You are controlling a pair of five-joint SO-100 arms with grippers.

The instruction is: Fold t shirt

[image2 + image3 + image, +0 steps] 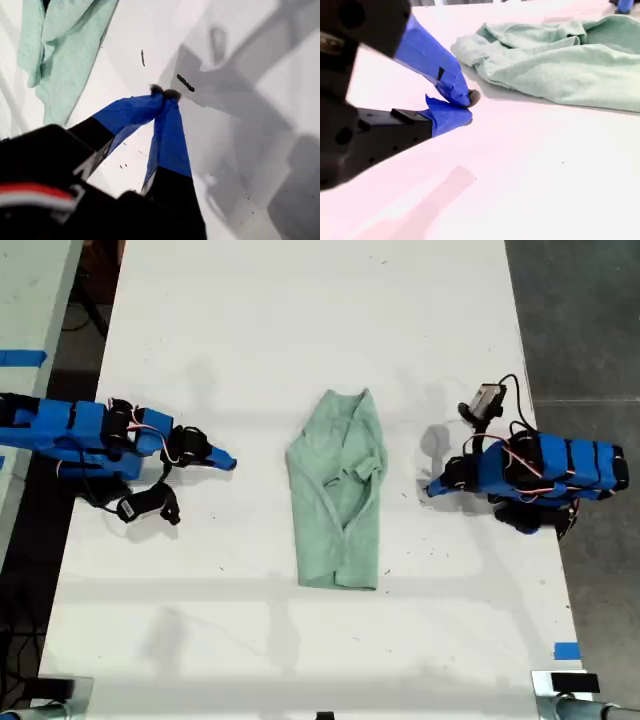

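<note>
The pale mint-green t shirt [340, 495] lies folded into a long narrow strip in the middle of the white table, wrinkled, with its collar end toward the far edge. My first gripper [430, 489] rests at the exterior view's right, a short gap from the shirt's edge. In the first wrist view this gripper [165, 91] is shut, tips together on bare table, with the shirt [60, 45] off to one side. My second gripper [228, 463] sits at the exterior view's left, further from the shirt. Its wrist view shows it [464, 106] shut on nothing, the shirt [560, 65] beyond.
The white table [300, 300] has dark floor along the exterior view's right edge. A blue tape mark [565, 650] sits near the table's front right corner in that view. A second table with blue tape [20, 357] stands at the left. The arms cast grey shadows [225, 75].
</note>
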